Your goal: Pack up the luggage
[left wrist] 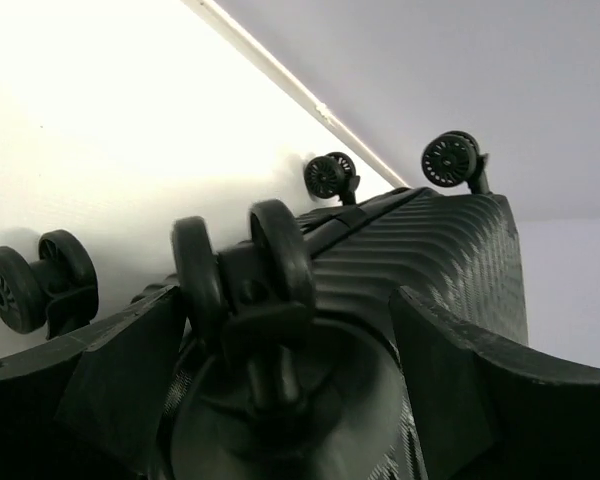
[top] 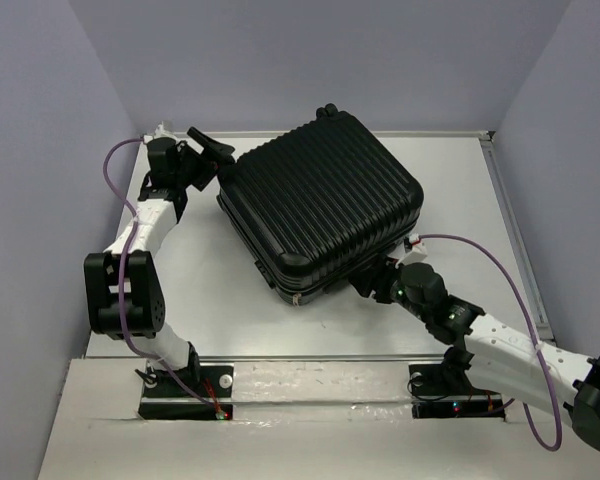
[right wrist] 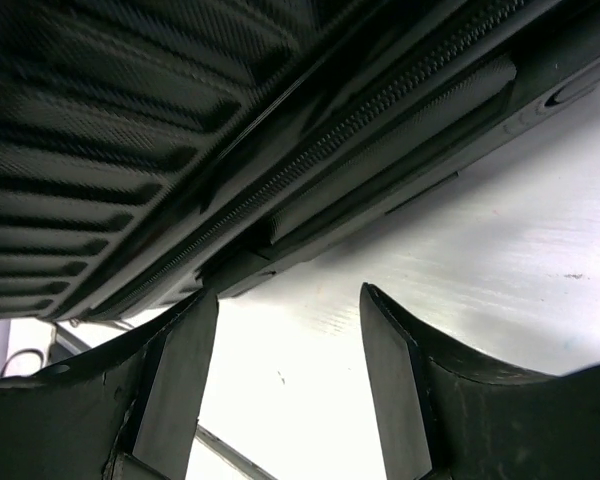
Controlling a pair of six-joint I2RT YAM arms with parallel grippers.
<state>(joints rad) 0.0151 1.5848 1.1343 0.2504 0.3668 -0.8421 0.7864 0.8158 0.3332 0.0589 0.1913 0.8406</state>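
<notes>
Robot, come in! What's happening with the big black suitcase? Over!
Left gripper open, around a corner caster wheel. Right gripper open at the zipper edge. Luggage shut, lying flat. Nothing in the way.

The suitcase (top: 320,205) is lying flat mid-table (top: 210,300), turned at an angle. The left gripper (top: 218,152) is sitting at its far-left corner, one wheel (left wrist: 252,268) between the fingers. The right gripper (top: 368,283) is sitting just beside its near edge.

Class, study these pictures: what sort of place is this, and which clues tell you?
Probably a robotics lab test cell: left arm and right arm bolted to a white table, plain lavender walls around it, one black suitcase as prop.
</notes>
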